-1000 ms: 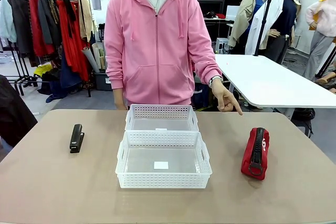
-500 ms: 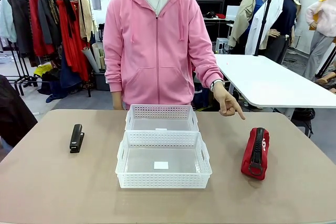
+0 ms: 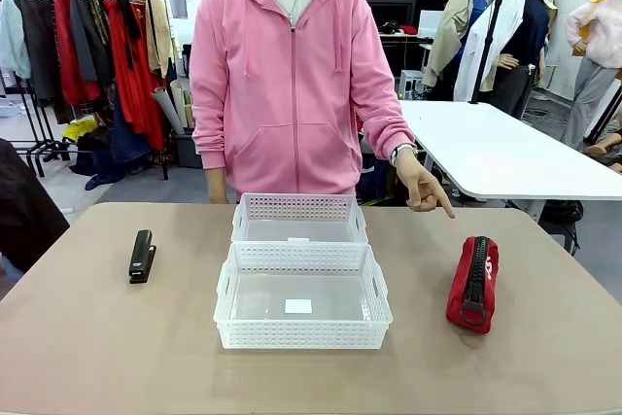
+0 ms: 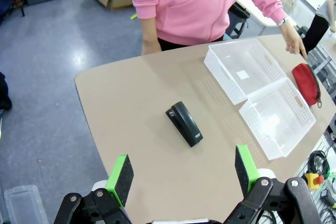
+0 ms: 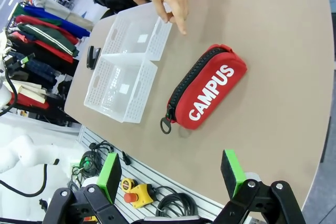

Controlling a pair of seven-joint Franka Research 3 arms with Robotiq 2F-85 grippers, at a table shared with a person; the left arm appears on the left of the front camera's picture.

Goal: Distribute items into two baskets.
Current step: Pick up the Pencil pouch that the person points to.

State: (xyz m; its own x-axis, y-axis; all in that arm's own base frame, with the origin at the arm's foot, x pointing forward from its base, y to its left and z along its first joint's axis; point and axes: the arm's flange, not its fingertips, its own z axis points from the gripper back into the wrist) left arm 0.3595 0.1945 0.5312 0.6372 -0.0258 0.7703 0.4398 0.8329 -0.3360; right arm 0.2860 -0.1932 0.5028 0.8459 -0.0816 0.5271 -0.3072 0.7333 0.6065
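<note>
One pouch (image 3: pixel 472 284), long axis near-far.

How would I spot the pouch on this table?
Find the two white lattice plastic baskets mid-table, then look toward the person's pointing hand. The soft red fabric pouch lies there alone; its black zipper and white CAMPUS print distinguish it from the small black stapler.

white "campus" lettering on side of red pouch (image 5: pixel 210 90).
</note>
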